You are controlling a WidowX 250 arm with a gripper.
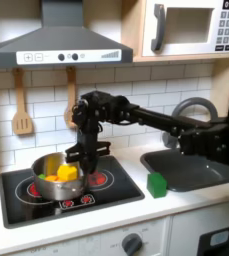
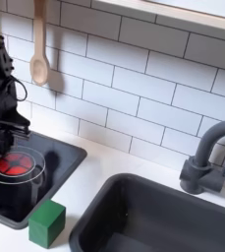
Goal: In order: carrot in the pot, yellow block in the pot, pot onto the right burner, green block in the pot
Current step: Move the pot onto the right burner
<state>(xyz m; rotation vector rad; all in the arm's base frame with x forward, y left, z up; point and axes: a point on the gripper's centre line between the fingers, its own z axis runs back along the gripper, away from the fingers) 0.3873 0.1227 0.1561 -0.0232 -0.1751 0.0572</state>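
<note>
In the first exterior view the steel pot (image 1: pixel 48 191) sits on the black stove, between the two red burners. Inside it lie the yellow block (image 1: pixel 68 172) and the orange carrot (image 1: pixel 51 179). My gripper (image 1: pixel 78 160) reaches down at the pot's right rim and looks shut on it. The green block (image 1: pixel 157 184) stands on the white counter to the first exterior view's right of the stove, and it sits near the front edge (image 2: pixel 47 222) in the second exterior view. There my arm (image 2: pixel 1 89) hangs over the red burner (image 2: pixel 16 163).
A dark sink (image 1: pixel 191 170) with a grey faucet (image 1: pixel 192 108) lies at the first exterior view's right. Wooden utensils (image 1: pixel 22 105) hang on the tiled wall behind the stove (image 1: pixel 116 192). A range hood (image 1: pixel 58 40) and a microwave (image 1: pixel 191 25) sit overhead.
</note>
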